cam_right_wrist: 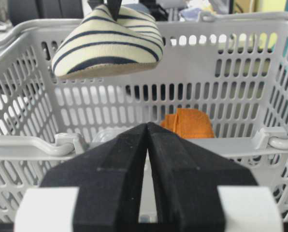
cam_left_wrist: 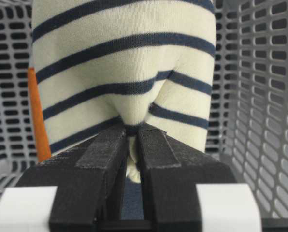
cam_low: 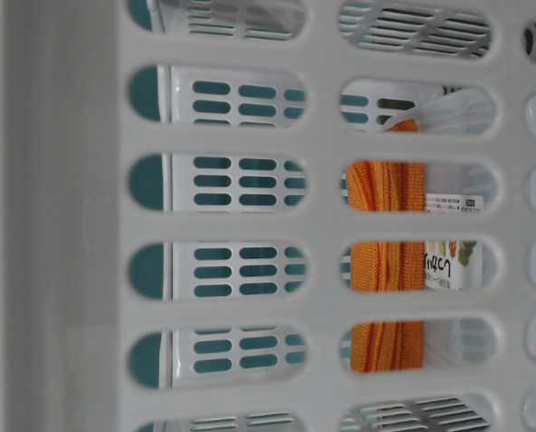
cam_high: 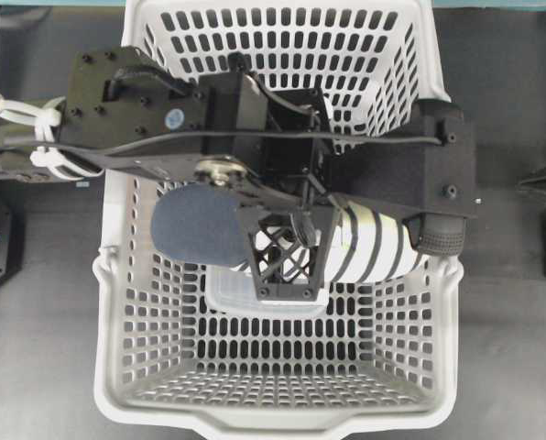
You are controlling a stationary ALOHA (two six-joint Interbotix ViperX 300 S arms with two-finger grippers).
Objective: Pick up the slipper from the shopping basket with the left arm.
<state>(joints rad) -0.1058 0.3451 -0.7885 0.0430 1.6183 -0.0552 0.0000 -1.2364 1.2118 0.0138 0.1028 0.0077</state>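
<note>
I pinched a fold of the striped toe fabric of the slipper [cam_left_wrist: 124, 72] between my left gripper [cam_left_wrist: 132, 140] fingers so it hung clear, lifted up level with the rim of the shopping basket [cam_right_wrist: 221, 21], above the orange cloth [cam_right_wrist: 187, 123] on the floor. My left arm [cam_high: 154, 115] reached across the basket from the side, wrist turned down, while my right gripper [cam_right_wrist: 148, 140] waited outside the wall, fingers pressed together on nothing

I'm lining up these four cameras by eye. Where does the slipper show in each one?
Overhead exterior: slipper across the centre, partly under the left arm.
Table-level exterior: not visible; only basket wall, orange cloth and a clear labelled container.
Left wrist: slipper fills the upper centre, pinched in the left gripper.
Right wrist: slipper upper left, hanging clear.
Shared landmark: the shopping basket.
</note>
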